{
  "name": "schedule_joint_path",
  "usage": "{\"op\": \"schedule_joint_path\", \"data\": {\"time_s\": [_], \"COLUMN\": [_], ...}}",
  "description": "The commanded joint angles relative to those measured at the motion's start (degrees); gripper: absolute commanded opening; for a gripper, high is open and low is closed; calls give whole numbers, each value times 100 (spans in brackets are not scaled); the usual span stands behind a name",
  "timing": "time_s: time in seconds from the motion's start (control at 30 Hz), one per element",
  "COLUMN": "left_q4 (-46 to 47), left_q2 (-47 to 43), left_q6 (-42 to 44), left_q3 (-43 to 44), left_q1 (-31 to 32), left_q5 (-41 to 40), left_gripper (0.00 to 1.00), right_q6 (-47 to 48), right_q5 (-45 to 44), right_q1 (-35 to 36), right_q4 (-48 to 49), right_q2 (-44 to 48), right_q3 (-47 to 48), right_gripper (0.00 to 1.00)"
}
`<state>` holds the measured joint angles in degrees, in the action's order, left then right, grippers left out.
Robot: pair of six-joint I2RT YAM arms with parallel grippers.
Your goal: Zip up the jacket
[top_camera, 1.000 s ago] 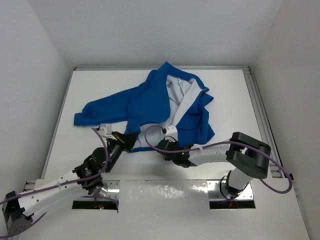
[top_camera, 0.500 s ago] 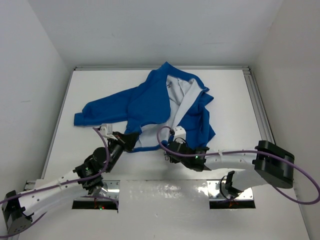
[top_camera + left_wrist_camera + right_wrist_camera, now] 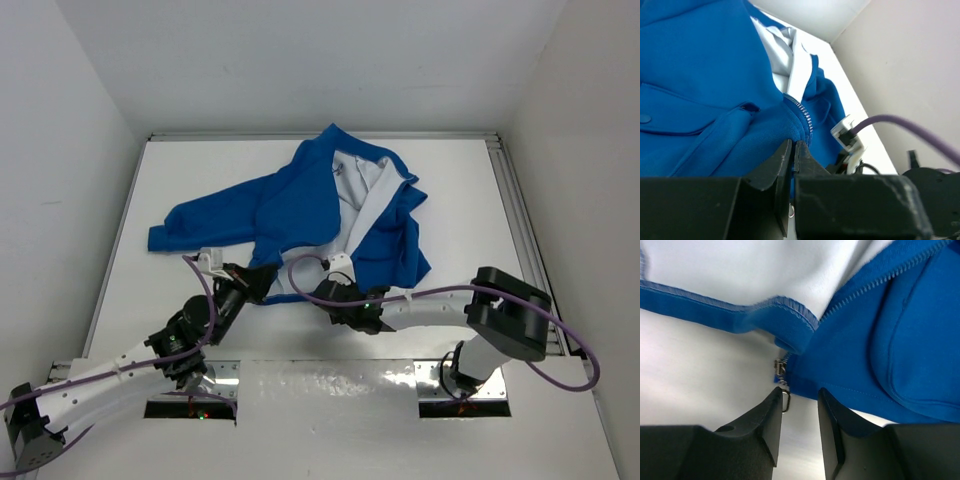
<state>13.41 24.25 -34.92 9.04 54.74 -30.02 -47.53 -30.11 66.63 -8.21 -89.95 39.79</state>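
Observation:
The bright blue jacket (image 3: 300, 200) lies spread on the white table, its front open and the pale lining (image 3: 368, 195) showing. My left gripper (image 3: 260, 282) is shut on the jacket's near hem, and blue fabric (image 3: 700, 75) is pinched between the jaws of the left gripper (image 3: 792, 150), beside the zipper teeth (image 3: 802, 110). My right gripper (image 3: 322, 290) hovers at the same hem, a little to the right. In the right wrist view the right gripper (image 3: 800, 392) is open, and the metal zipper slider (image 3: 780, 367) with its ring pull (image 3: 785, 401) sits just inside the left fingertip (image 3: 771, 405), not gripped.
A metal rail (image 3: 515, 220) runs along the table's right edge and white walls close in on three sides. Purple cables (image 3: 300, 262) loop over the near hem. The right arm's wrist camera (image 3: 847, 132) sits close to my left gripper.
My right gripper has gone from shut to open. Its arm swung out to the right and came back to the hem. The left arm has held still.

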Motion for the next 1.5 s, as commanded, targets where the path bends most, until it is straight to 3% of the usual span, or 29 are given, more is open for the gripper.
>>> {"op": "schedule_joint_path", "data": {"time_s": [0.0, 0.4, 0.63, 1.27, 1.47], "left_q4": [92, 57, 126, 109, 100], "left_q2": [-96, -149, -148, -184, -193], "left_q6": [38, 38, 38, 46, 46], "left_q3": [98, 98, 81, 63, 63], "left_q1": [-16, -16, -16, -16, -16], "left_q5": [-57, -66, -39, -100, -127], "left_gripper": [0, 0, 0, 0, 0], "right_q6": [60, 42, 138, -63, -441], "right_q5": [-197, -91, -329, 330, 356], "right_q1": [8, -133, -124, -317, -317], "right_q4": [-111, -31, -172, 258, 258], "right_q2": [-127, -532, -137, -699, -471], "right_q3": [178, 389, 459, 337, -164], "right_gripper": [35, 35, 28, 35, 22]}}
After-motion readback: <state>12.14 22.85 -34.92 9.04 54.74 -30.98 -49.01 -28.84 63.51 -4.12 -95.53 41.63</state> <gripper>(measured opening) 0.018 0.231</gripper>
